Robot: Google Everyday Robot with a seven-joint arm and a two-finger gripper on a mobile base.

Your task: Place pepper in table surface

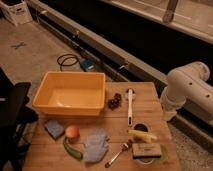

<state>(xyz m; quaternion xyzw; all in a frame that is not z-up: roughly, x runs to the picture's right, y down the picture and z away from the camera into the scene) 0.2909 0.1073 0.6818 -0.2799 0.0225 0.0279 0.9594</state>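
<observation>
The slim, curved green pepper (72, 149) lies flat on the wooden table surface (117, 125) near its front left. It is just below a round orange-pink fruit (72, 132) and left of a crumpled pale blue cloth (96, 145). My white arm (189, 86) shows, at the right edge beside the table. My gripper is part open and empty, so nothing is seen holding the pepper.
A yellow tub (70, 92) stands at the back left. Also on the table are dark grapes (115, 101), a white utensil (130, 105), a blue sponge (54, 128), a fork (118, 152), and a dark sponge (146, 150) on a green piece. A black chair (12, 110) stands at the left.
</observation>
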